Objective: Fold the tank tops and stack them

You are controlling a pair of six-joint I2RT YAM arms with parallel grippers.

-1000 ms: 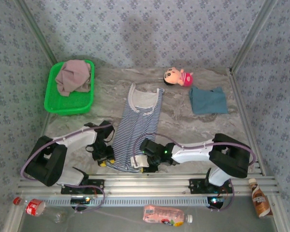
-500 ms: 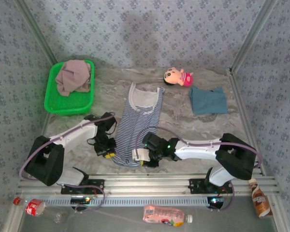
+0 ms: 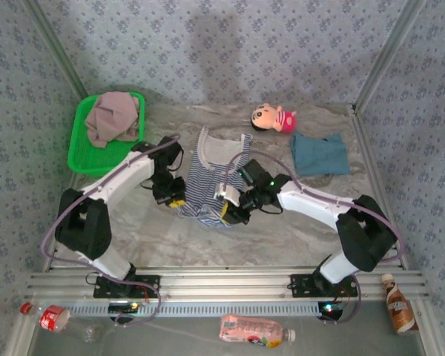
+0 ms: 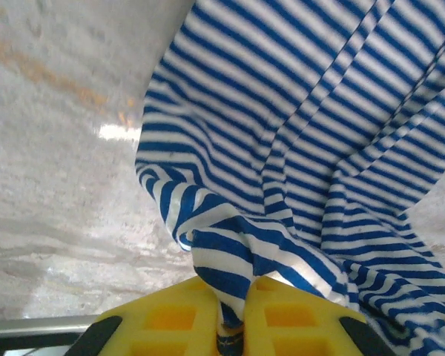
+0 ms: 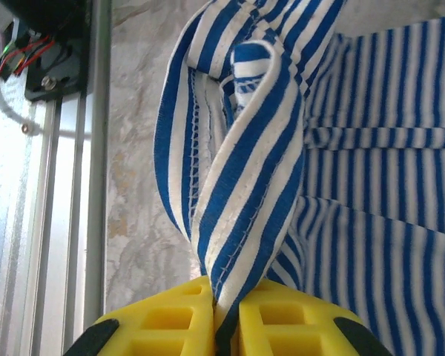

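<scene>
No writing here is legible.

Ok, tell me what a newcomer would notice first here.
The navy-and-white striped tank top at mid-table stands out first, its near hem bunched up with the left gripper and the right gripper both shut on the cloth. Next come the bright green basket at the far left holding a mauve-pink top, and the pink plush doll near a teal-blue top at the far right.
</scene>
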